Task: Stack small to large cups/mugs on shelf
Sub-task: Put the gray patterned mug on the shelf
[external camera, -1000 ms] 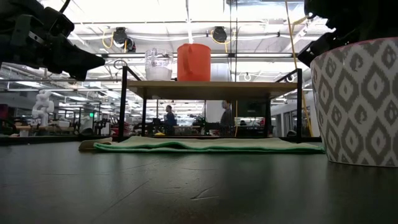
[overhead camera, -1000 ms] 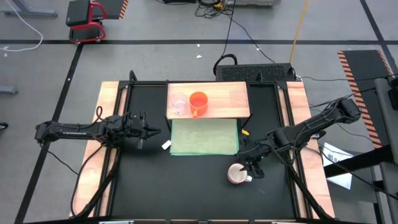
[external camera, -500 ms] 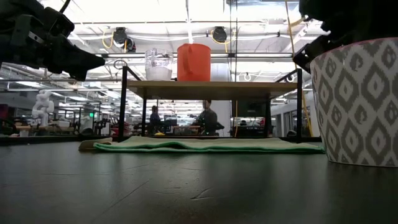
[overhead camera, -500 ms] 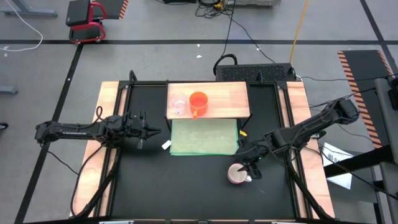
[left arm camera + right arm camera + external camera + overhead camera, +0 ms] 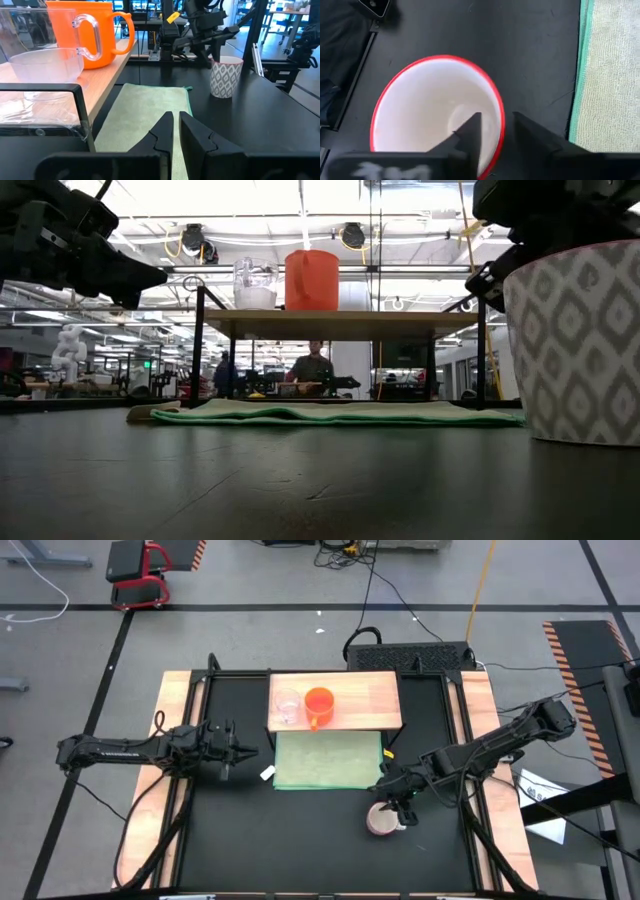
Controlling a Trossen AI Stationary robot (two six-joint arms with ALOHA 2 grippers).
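The clear cup (image 5: 287,707) and the orange mug (image 5: 319,703) stand on their bases side by side on the pale-wood shelf (image 5: 365,700). The white mug (image 5: 380,822), grey-patterned with a red rim, stands upright on the black table near the right front. My right gripper (image 5: 398,805) is open above it and points down. In the right wrist view one finger (image 5: 470,131) stands inside the mug's rim (image 5: 501,125) and one (image 5: 532,134) outside, with a gap on each side. My left gripper (image 5: 243,750) is shut and empty, hovering left of the shelf.
A green mat (image 5: 328,760) lies on the table in front of the shelf, between the shelf and the white mug. A small white tag (image 5: 267,774) lies by the mat's left corner. Wooden strips (image 5: 172,740) run along both table sides. People (image 5: 315,365) show in the room beyond.
My right gripper has gone a little toward the table's left edge, over the white mug's rim. My left arm has kept still. The people in the background have walked across.
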